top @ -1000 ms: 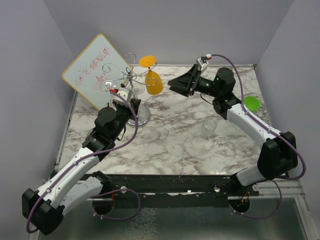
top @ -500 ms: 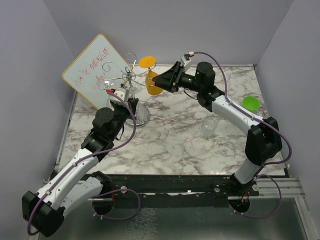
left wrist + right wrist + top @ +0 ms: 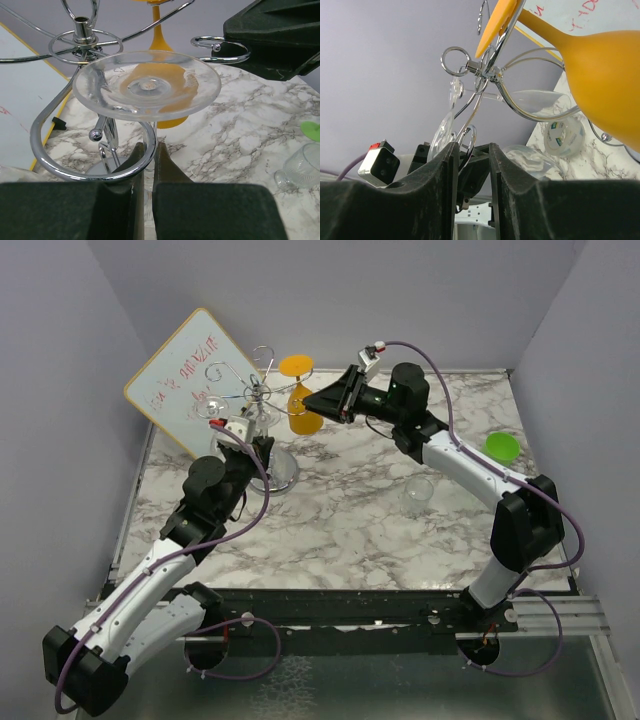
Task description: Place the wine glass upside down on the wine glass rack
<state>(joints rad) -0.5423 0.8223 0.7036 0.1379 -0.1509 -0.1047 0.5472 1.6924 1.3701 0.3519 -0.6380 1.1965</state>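
Note:
The chrome wine glass rack stands at the back left on its disc base. An orange wine glass hangs upside down from one arm. My left gripper is shut on the stem of a clear wine glass held upside down. Its round foot sits just above a curled wire arm, with the stem at that loop's edge. My right gripper is partly closed, right beside the orange glass bowl, with the rack's hub ahead of its fingers.
A tilted whiteboard leans behind the rack. A tape roll lies near the rack's base. A clear glass cup and a green lid lie on the marble table at the right.
My right arm has moved a little left to the orange glass, which has shifted slightly. My left gripper has stayed at the rack with the clear glass.

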